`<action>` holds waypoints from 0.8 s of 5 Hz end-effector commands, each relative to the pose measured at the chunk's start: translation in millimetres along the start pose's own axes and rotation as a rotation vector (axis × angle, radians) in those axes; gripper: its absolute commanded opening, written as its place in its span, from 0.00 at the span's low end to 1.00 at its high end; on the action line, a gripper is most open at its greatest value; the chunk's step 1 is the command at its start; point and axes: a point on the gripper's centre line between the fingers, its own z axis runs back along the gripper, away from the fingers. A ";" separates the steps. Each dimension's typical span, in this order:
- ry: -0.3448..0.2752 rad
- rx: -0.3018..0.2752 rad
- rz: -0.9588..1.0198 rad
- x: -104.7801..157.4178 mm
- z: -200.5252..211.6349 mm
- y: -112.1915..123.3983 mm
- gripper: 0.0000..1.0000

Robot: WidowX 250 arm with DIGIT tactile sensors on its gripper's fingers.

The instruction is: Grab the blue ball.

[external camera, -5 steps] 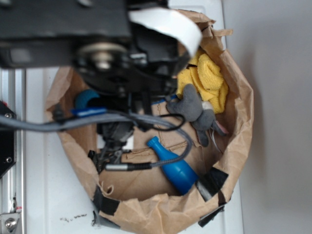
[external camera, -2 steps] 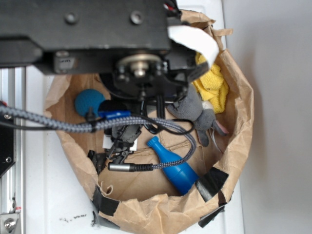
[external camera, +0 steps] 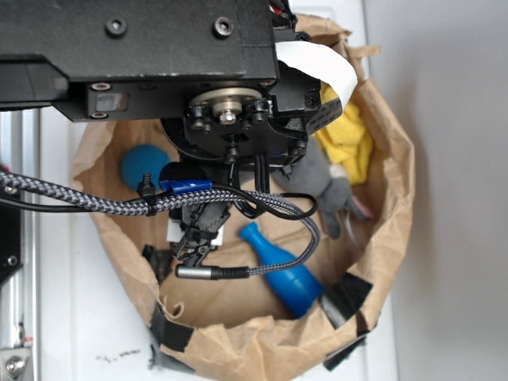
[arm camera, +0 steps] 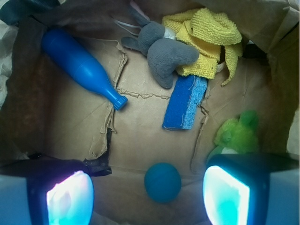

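While the gripper (arm camera: 147, 199) hangs over the floor of the paper bag (external camera: 389, 198), its two fingers stand wide apart at the lower corners of the wrist view, each pad (arm camera: 70, 199) glowing pale, and nothing is held between them. Between the fingers, a little nearer the right one and touching neither, sits the blue ball (arm camera: 162, 182). It is small and round, an even teal-blue, with a dull, slightly rough skin that takes no sharp highlight. It rests on the brown paper floor, close to the bottom edge of the wrist view. From the exterior view the ball (external camera: 145, 165) shows only in part, at the left inside of the bag, half covered by the arm's black housing and a braided cable (external camera: 119, 205).

Just beside the right finger lies a green plush toy (arm camera: 236, 134). Farther up the floor, a blue sponge (arm camera: 185, 102) lies flat, its upper end tucked under a crumpled yellow cloth, which rests against a grey plush toy. Well apart to the left, a glossy darker-blue bottle (arm camera: 82, 67) lies on its side, neck pointing toward the middle of the floor. Black tape (external camera: 345, 298) patches the bag's rim.
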 end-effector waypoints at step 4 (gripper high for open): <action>0.010 0.112 0.030 -20.2 -38.6 8.2 1.00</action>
